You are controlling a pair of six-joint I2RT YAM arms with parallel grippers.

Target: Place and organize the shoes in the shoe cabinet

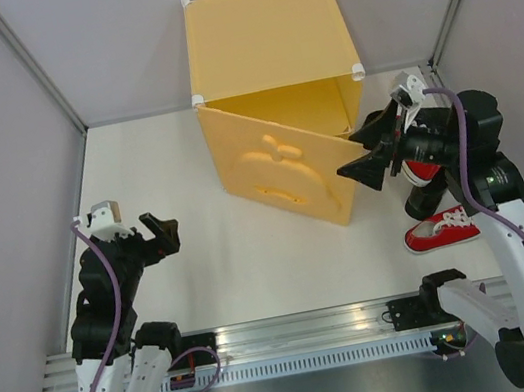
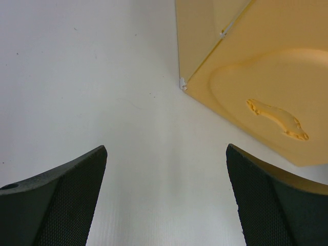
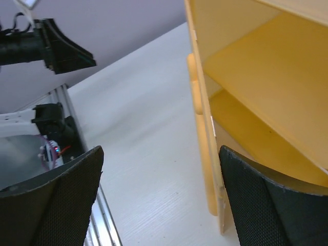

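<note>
Two red shoes (image 1: 441,230) hide partly behind right end effector (image 1: 361,151), spread wide like left end effector (image 1: 165,235).

The shoe cabinet (image 1: 266,43) looks smooth matt plastic, the sneaker (image 1: 441,230) cloth, the jaws finely textured.

Open door (image 1: 277,168) blocks cabinet (image 1: 266,43) front from L; R tool (image 1: 366,149) has free way in.

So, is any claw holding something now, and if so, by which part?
Nothing is held. The left claw and the right claw are both open, with only the door's edge between the right claw's fingers.
</note>
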